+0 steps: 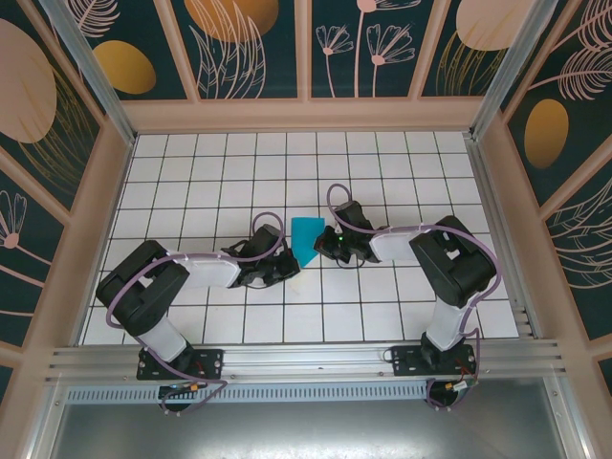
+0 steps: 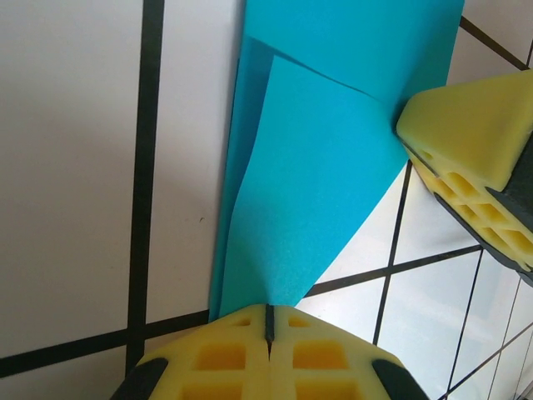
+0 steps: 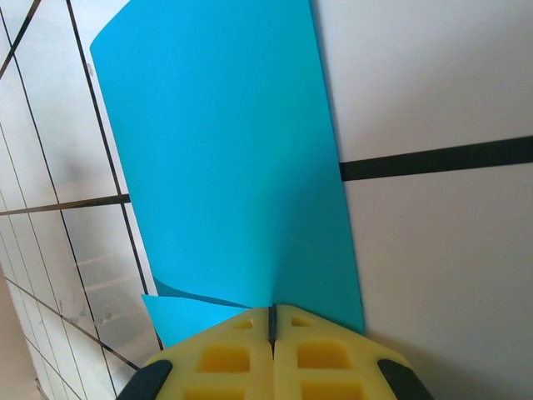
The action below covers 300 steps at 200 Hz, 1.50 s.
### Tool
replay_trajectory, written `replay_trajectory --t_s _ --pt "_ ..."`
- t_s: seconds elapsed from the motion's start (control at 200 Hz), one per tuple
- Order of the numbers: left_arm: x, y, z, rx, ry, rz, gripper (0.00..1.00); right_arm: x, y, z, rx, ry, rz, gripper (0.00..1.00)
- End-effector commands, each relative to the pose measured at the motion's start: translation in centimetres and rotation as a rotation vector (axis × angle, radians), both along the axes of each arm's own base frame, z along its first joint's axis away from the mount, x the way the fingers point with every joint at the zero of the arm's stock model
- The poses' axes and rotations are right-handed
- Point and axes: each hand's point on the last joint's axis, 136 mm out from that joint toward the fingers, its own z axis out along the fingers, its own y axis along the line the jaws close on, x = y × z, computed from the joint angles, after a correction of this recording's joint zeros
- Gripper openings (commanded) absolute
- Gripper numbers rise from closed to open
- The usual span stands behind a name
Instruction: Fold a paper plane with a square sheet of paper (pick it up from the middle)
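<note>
The left wall panel (image 1: 48, 115), dark with gold and pink leaf prints, stands well out from the left arm (image 1: 153, 287). Bare white tiled table (image 1: 191, 182) lies all round that arm, and nothing blocks its reach. It folds back at the elbow near the table's left edge, then runs its forearm rightward and low across the tiles, with a purple cable (image 1: 117, 296) looped along it.

The left gripper (image 1: 290, 265) is clenched. In its wrist view the yellow foam pads (image 2: 216, 358) meet at a thin seam, with the near point of the teal paper sheet (image 1: 306, 239) pinched between them. The sheet is folded, one flap lying over another. It fans away ahead of those pads and spans the gap between the two grippers, over the tiles. A yellow pad (image 2: 466, 125) of the right gripper (image 1: 327, 249) bears on its edge, ahead and to the right of the left gripper, close by.

The right gripper is likewise clamped on the sheet, its pads closed on the near edge, and the paper widens ahead of it to a rounded far corner. The right arm (image 1: 449, 258) rises from its base, bends, and reaches leftward. Beyond it stands the right wall panel (image 1: 564, 143).
</note>
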Motion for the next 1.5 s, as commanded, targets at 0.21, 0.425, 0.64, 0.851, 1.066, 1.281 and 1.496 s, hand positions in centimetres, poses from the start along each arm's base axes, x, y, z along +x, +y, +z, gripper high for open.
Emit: replay_trajectory --t_s 0.21,0.425,0.64,0.851,1.066,1.281,1.496 --pt "-2.4 2.6 -2.9 0.092 0.071 0.013 0.01 -2.5 -2.3 -2.3 -0.086 0.090 -0.042 0.00" --pt "-2.5 2.4 -3.4 0.135 0.063 -0.061 0.00 -0.2 -1.3 3.1 -0.050 -0.091 0.008 0.00" --pt "-2.3 2.5 -3.7 0.176 0.042 -0.114 0.00 -0.5 1.4 4.8 0.012 -0.150 0.129 0.01" --pt "-2.1 2.5 -3.8 0.188 0.036 -0.127 0.00 -2.5 3.7 3.3 0.038 -0.115 0.231 0.00" --pt "-2.2 2.9 -4.0 0.206 0.044 -0.113 0.00 -3.4 3.8 0.8 0.005 -0.057 0.277 0.00" --pt "-2.6 3.6 -4.5 0.231 0.056 -0.114 0.00 -1.8 -0.6 -1.1 -0.052 -0.056 0.263 0.00" --pt "-2.2 4.0 -5.1 0.260 0.053 -0.137 0.00 1.7 -6.1 0.4 -0.053 -0.100 0.125 0.00"
